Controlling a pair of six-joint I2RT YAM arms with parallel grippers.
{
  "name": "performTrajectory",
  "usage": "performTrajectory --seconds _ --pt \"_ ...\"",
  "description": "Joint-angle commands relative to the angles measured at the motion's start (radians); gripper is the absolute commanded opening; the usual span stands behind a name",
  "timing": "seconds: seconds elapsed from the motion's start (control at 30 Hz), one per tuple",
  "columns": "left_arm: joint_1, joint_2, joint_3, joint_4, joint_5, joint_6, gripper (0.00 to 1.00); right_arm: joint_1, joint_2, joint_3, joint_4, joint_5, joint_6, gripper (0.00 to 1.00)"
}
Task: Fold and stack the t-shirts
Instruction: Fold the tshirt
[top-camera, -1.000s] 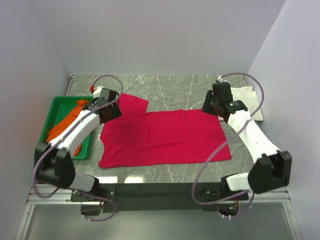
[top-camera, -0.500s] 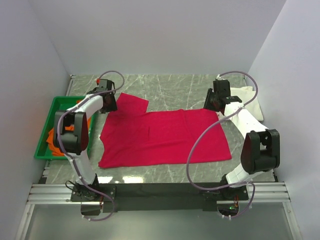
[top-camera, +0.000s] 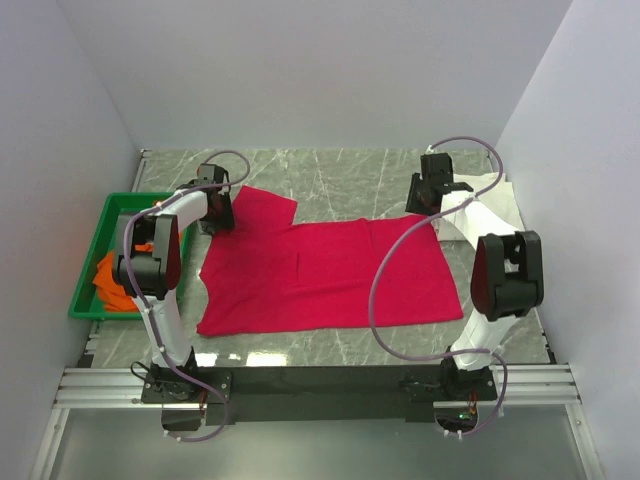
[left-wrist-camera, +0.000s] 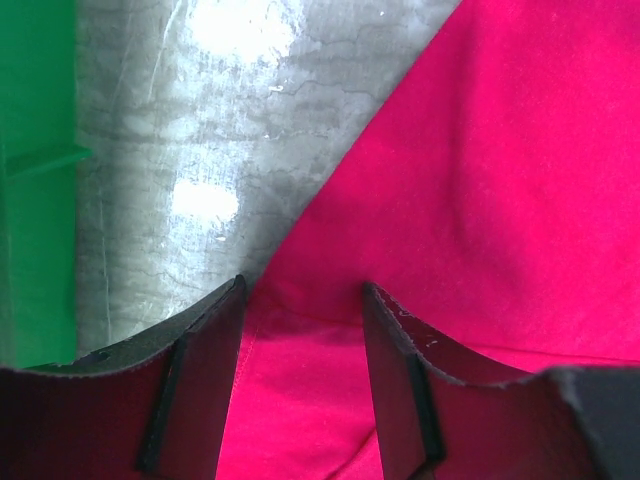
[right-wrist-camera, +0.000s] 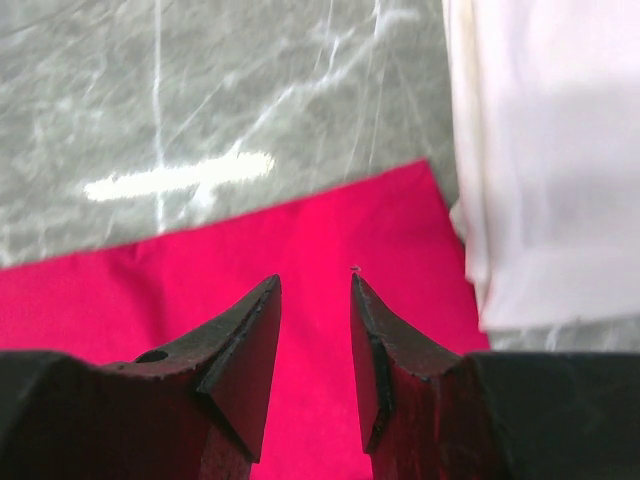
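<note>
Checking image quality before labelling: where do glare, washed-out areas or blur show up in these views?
Top view: evenly lit and sharp, faint reflections on the table near its front edge. Left wrist view: bright glare patches on the table, its fingers dark and soft. Right wrist view: a glare streak, and the white shirt washed out.

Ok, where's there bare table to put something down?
Best bare patch: the marble table along the far wall, between the left gripper and right gripper, behind the red t-shirt. A thinner strip runs between its near hem and the table's front edge. Crowded: left side with the green bin, far-right corner with the cream t-shirt.
</note>
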Motion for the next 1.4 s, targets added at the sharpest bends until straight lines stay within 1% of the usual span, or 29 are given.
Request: performTrajectory --seconds 0.0,0.1,0.27,0.3,0.37,0.4,0.6,1.1,1.27,1.33,1.37 --pt "0.003 0.04 0.013 -0.002 -0.005 0.028 0.56 -0.015 0.064 0.079 0.008 0.022 -0.048 0.41" --pt "0.003 0.052 0.016 -0.004 -0.011 0.034 0.56 -0.027 0.111 0.102 0.006 0.029 -0.064 0.41" --pt "0.003 0.083 0.026 -0.016 -0.008 0.04 0.52 -0.052 0.174 0.139 -0.015 0.019 -0.071 0.4" --pt "0.002 0.085 0.027 -0.016 -0.005 0.042 0.45 -0.056 0.18 0.149 -0.018 0.019 -0.076 0.41" --pt "0.002 0.094 0.029 -0.021 -0.005 0.043 0.4 -0.062 0.196 0.163 -0.027 0.026 -0.084 0.41" --pt "0.002 0.097 0.03 -0.022 -0.009 0.043 0.32 -0.067 0.211 0.179 -0.032 0.026 -0.085 0.4" --pt "0.002 0.1 0.024 -0.024 -0.023 0.049 0.14 -0.089 0.282 0.243 -0.063 0.022 -0.097 0.41" --pt "0.002 0.098 0.012 -0.031 -0.051 0.043 0.03 -0.11 0.383 0.343 -0.142 -0.02 -0.075 0.41" --pt "0.003 0.097 0.007 -0.03 -0.054 0.042 0.02 -0.112 0.423 0.387 -0.193 -0.018 -0.073 0.41" --pt "0.003 0.095 0.006 -0.03 -0.054 0.04 0.01 -0.112 0.438 0.4 -0.216 -0.012 -0.071 0.41" --pt "0.003 0.095 0.004 -0.03 -0.052 0.04 0.01 -0.11 0.44 0.398 -0.215 -0.014 -0.07 0.37"
